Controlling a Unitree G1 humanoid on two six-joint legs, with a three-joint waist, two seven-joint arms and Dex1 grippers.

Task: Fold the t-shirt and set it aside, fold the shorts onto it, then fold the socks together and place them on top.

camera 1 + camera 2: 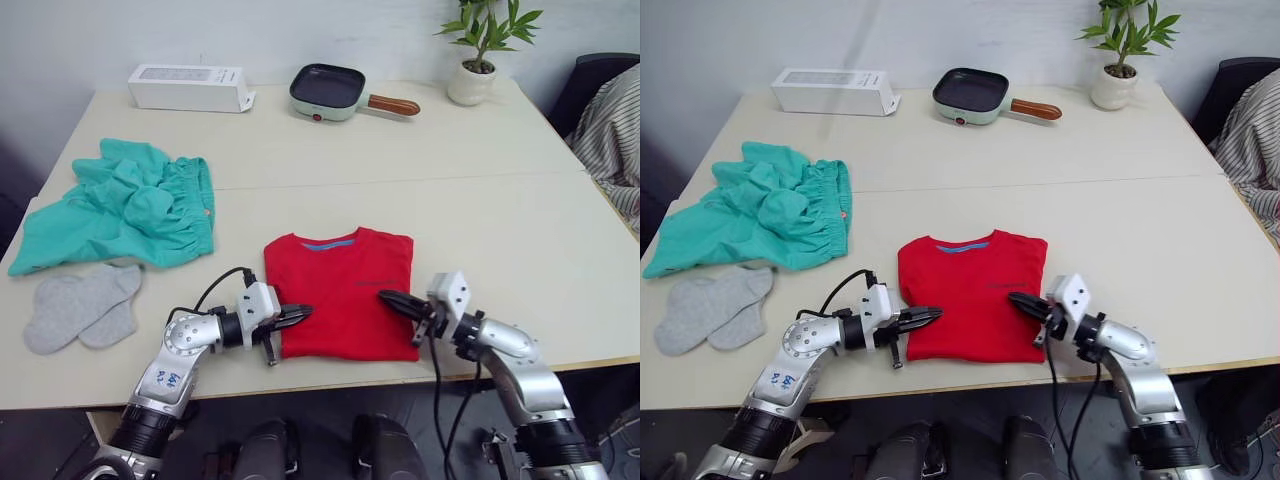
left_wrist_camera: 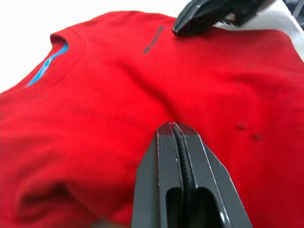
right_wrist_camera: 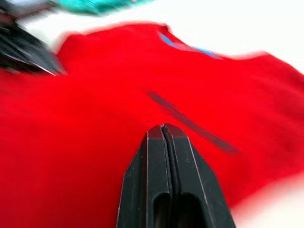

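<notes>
The red t-shirt (image 1: 343, 288) lies folded into a rectangle near the table's front edge, its blue neckband facing the far side. My left gripper (image 1: 303, 313) is shut, its tip resting over the shirt's left edge. My right gripper (image 1: 386, 296) is shut too, its tip over the shirt's right side. In the left wrist view the closed fingers (image 2: 175, 156) lie above the red cloth with nothing between them. The teal-green shorts (image 1: 130, 205) sit crumpled at the left. Two grey socks (image 1: 78, 305) lie flat in front of the shorts.
A white box (image 1: 190, 88), a green pan with a wooden handle (image 1: 330, 92) and a potted plant (image 1: 478, 60) stand along the far edge. Striped cloth (image 1: 615, 140) hangs over a chair at the right. Bare tabletop (image 1: 500, 230) stretches right of the shirt.
</notes>
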